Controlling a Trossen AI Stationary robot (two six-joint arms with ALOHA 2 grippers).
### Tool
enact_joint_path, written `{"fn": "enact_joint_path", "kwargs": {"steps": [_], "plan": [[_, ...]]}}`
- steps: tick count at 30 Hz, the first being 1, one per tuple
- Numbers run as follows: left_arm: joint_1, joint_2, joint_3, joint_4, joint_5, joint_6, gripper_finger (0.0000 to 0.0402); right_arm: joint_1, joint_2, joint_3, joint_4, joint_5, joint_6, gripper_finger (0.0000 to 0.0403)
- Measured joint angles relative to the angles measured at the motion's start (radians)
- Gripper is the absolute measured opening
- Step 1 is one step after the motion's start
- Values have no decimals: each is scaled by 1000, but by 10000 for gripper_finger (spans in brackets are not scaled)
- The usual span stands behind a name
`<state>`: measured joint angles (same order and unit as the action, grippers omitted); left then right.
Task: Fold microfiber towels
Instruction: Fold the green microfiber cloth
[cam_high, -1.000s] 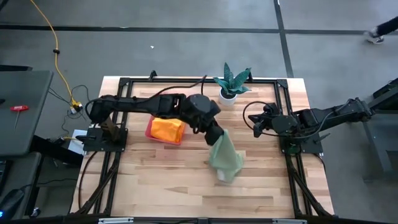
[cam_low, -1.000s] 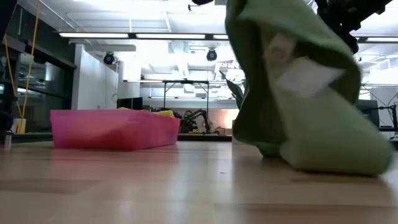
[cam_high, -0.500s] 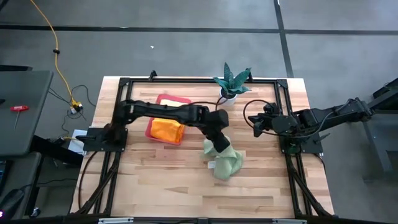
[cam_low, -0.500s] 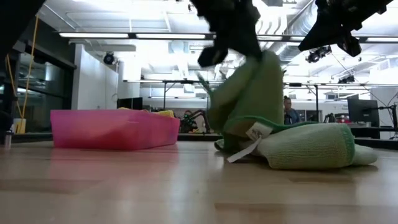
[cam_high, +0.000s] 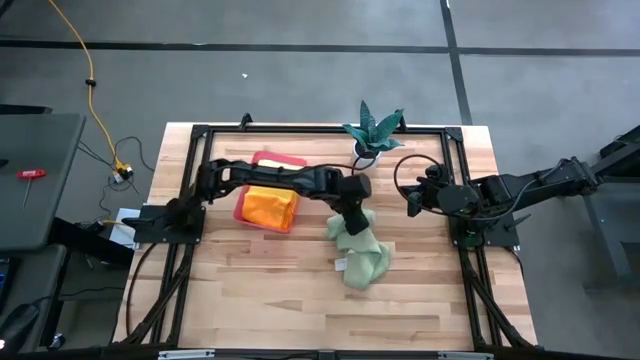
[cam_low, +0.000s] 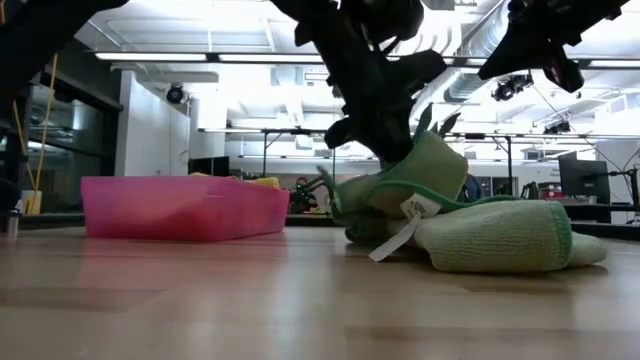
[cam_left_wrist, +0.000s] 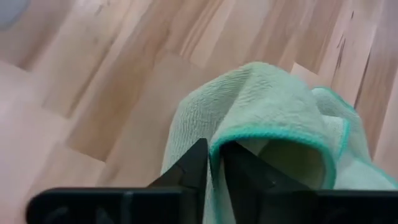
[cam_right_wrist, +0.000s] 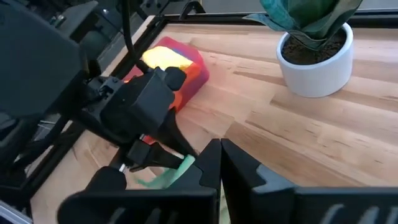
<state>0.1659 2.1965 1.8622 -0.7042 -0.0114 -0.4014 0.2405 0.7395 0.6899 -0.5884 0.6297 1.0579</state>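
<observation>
Pale green towel lies crumpled in a heap on the wooden table, in the middle of the top, nearer the front edge than the other items. In the low view the heap rests on the boards with a white care label hanging off its near side; a teal-stitched hem runs along the folds.

Left gripper is down at the far end of the heap. In the left wrist view its two dark fingers stand narrowly apart with the towel's teal hem pinched between them; one raised fold of cloth stands up from the pinch. The low view shows the same arm reaching down from above into the top of the heap.

Pink tray sits on the table to the left of the heap, behind it, well apart. An orange towel fills the tray, and yellow cloth shows at its far end in the right wrist view.

Right gripper hangs above the table to the right of the heap, clear of the cloth, fingers closed together on nothing.

Potted plant in a white pot stands near the far edge of the table, behind both grippers.
</observation>
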Motion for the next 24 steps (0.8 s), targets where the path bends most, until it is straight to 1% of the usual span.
{"fn": "enact_joint_path", "kwargs": {"steps": [3,9,12,13,16,19,21,24], "plan": [[9,-3,28,-31,-1,52,73,0,0,0,16,1,0,0],[19,-10,179,-274,-1,225,137,0,0,0,33,2,0,0],[18,-29,196,-356,-1,261,161,0,0,0,32,2,12,0],[14,-39,193,-353,0,264,167,0,0,0,32,2,16,0],[0,-77,155,-352,3,247,182,0,-1,0,32,3,17,0],[-28,-124,78,-300,-13,211,188,0,0,0,32,2,17,0],[-56,-168,0,-231,-35,193,189,0,0,0,32,2,17,0],[-100,-250,-160,-97,-46,155,188,0,0,0,31,1,16,0]]}}
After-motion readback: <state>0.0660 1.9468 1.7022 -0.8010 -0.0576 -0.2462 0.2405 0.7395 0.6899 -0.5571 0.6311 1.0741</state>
